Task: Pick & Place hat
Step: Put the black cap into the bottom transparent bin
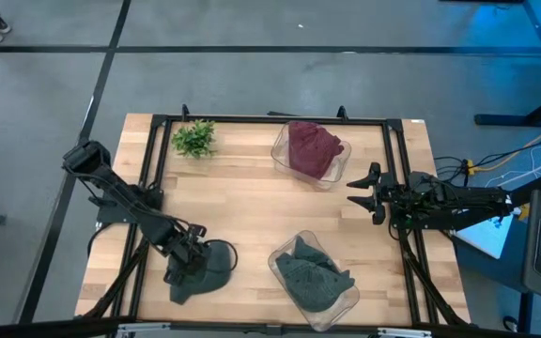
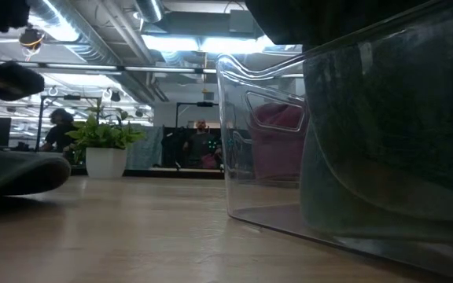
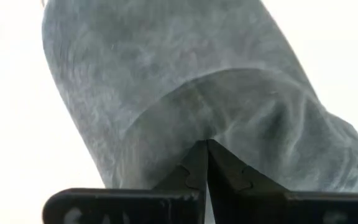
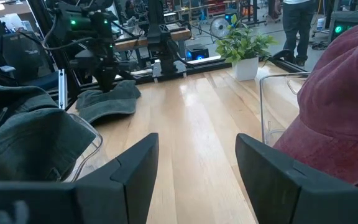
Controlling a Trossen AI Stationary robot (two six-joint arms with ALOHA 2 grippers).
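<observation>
Shut and empty above the grey-green hat point(image 1: 205, 268), left gripper point(image 1: 188, 260) low over table point(image 1: 242, 202); right gripper point(image 1: 366, 191) waiting wide, empty, beside red hat's bin point(image 1: 280, 143).

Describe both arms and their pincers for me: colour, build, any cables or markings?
Both arms are dark, jointed links. The left pincer has two black fingers with notched, puzzle-like edges on a black crossbar. The right pincer has two broad, flat dark-grey fingers. Cables trail beside the right arm's base; no markings are legible.
</observation>
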